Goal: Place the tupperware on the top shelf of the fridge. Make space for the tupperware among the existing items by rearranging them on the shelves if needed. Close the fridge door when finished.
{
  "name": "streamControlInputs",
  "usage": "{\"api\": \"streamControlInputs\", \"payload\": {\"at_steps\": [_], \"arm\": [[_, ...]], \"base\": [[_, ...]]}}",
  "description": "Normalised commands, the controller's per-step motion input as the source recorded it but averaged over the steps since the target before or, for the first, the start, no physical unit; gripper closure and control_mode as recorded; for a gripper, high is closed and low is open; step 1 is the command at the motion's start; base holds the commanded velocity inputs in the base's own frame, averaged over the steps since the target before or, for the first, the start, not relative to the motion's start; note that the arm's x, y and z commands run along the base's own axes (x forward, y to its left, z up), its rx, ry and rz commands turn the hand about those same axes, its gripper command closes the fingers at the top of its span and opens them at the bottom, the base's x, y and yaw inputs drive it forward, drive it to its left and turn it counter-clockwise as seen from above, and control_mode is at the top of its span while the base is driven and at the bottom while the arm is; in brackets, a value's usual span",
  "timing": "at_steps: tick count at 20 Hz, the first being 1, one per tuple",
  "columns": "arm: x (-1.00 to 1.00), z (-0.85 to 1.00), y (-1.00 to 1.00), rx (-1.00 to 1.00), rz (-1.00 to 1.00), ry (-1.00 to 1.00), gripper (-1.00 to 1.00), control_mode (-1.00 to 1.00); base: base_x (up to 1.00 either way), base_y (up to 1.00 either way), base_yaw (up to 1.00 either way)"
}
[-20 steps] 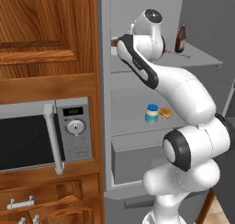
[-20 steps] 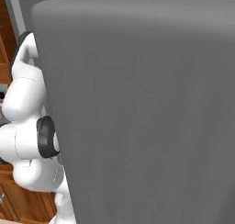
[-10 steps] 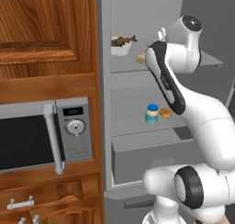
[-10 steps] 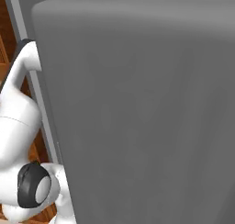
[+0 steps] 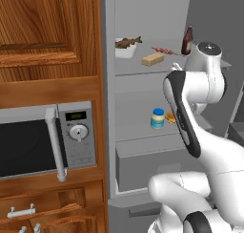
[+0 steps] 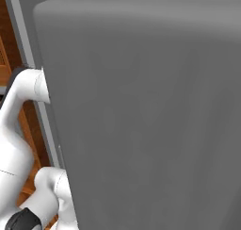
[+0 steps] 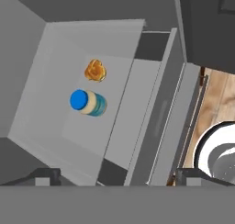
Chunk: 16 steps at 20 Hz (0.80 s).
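The gripper [image 7: 114, 175] is held wide apart and empty above the blue-lidded jar [image 7: 87, 102] on a fridge shelf [image 7: 50, 113].

Over on the left, the silver microwave [image 5: 45, 141] sits built into the brown wooden cabinetry, its door shut and a pale vertical handle [image 5: 54, 143] running down beside the control panel [image 5: 76, 132]. Above the microwave hangs a panelled wooden cabinet door [image 5: 47, 34]. Below the microwave, a wooden drawer [image 5: 43, 210] carries a small pale pull [image 5: 20, 211]. A wood floor [image 7: 209, 108] shows in the hand view.
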Motion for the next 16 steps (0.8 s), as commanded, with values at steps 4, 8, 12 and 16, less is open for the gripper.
{"api": "streamControlInputs", "payload": {"at_steps": [4, 8, 12, 16], "arm": [[-0.13, -0.21, 0.03, -0.07, 0.00, 0.17, -1.00, -1.00], [0.00, 0.00, -0.03, 0.01, 0.00, 0.00, -1.00, -1.00], [0.00, 0.00, 0.00, 0.00, 0.00, 0.00, -1.00, 1.00], [0.00, 0.00, 0.00, 0.00, 0.00, 0.00, -1.00, 1.00]], "base": [[0.00, 0.00, 0.00], [0.00, 0.00, 0.00], [-0.70, -0.32, -0.11], [-1.00, -0.39, -0.25]]}}
